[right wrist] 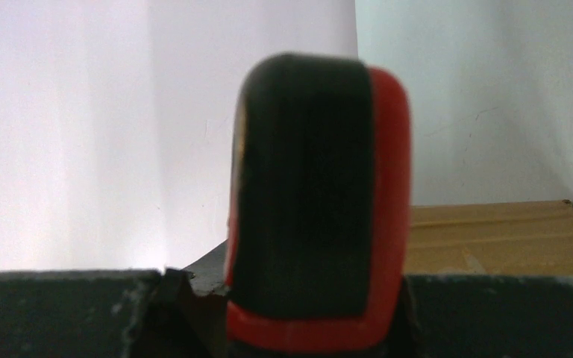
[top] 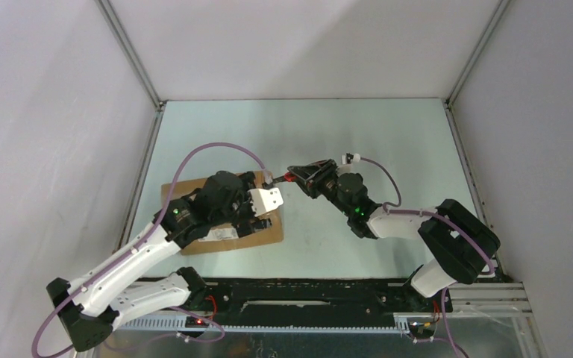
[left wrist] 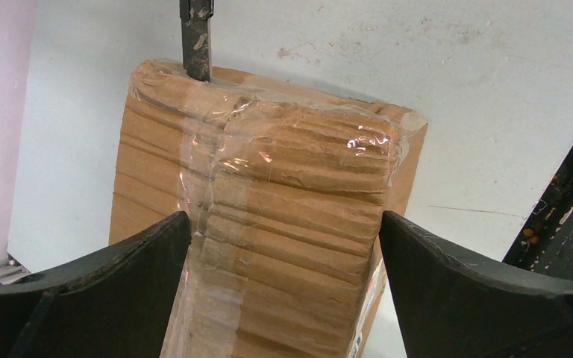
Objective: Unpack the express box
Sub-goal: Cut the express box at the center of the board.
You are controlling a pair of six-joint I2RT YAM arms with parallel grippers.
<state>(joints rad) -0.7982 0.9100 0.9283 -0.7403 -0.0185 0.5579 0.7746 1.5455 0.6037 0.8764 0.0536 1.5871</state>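
The express box (top: 267,233) lies left of centre under our left gripper (left wrist: 283,239), whose jaws stand wide over the top of it; its long axis runs toward our right gripper (right wrist: 313,298), clamped on a red-and-black cutter (right wrist: 313,201) whose blade (left wrist: 196,37) touches the taped far edge

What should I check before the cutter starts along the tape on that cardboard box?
1. Grip: right gripper shut on the cutter: ok.
2. Start point: blade meets the far edge of the express box, on the tape: ok.
3. Tape unbroken, flaps shut: ok.
4. Left gripper open, over the box: ok.
5. Its fingers pressing the box's sides: no.
6. Blade's path clear of those fingers: cannot tell; the tape strip runs close by one.
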